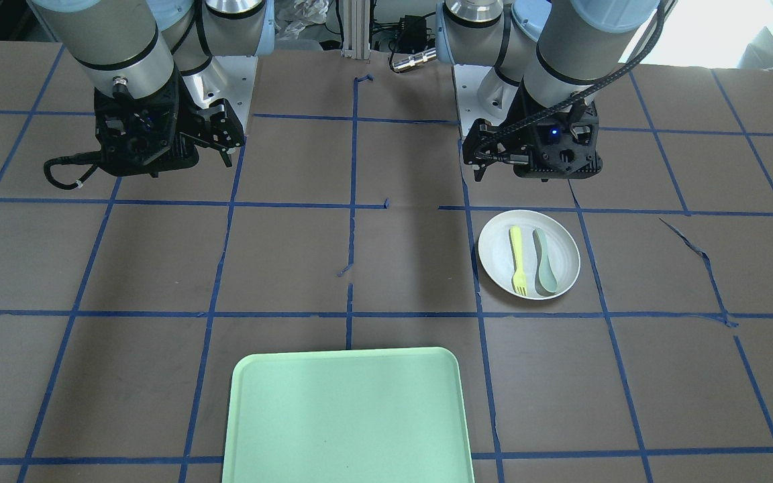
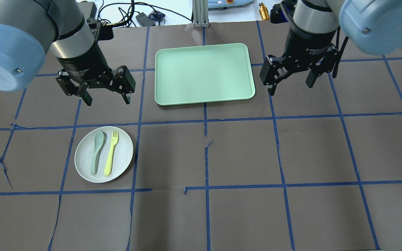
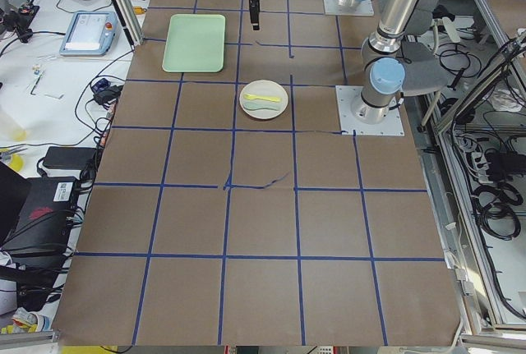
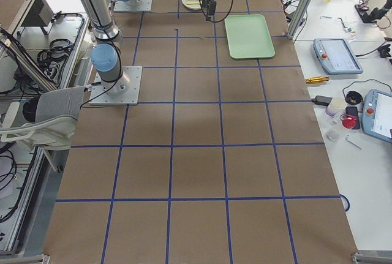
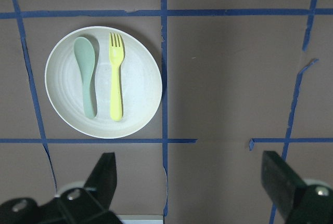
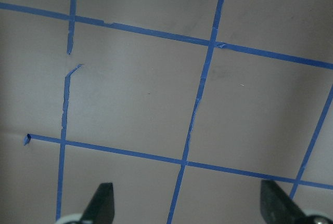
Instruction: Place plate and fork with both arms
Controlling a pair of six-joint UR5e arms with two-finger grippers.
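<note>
Both grippers hang wide open and empty, the left gripper (image 2: 108,101) near the plate (image 2: 122,150), the right gripper (image 2: 290,89) on the far side of the tray (image 2: 204,73). The plate sits on the table on the robot's left, well apart from the tray, with the fork (image 2: 111,152) lying flat on it just beside a spoon (image 2: 97,152). My worry: with them that close, the fingers could nab the spoon too, or shove the plate. Tilt the plate and both probably slide off.
</note>
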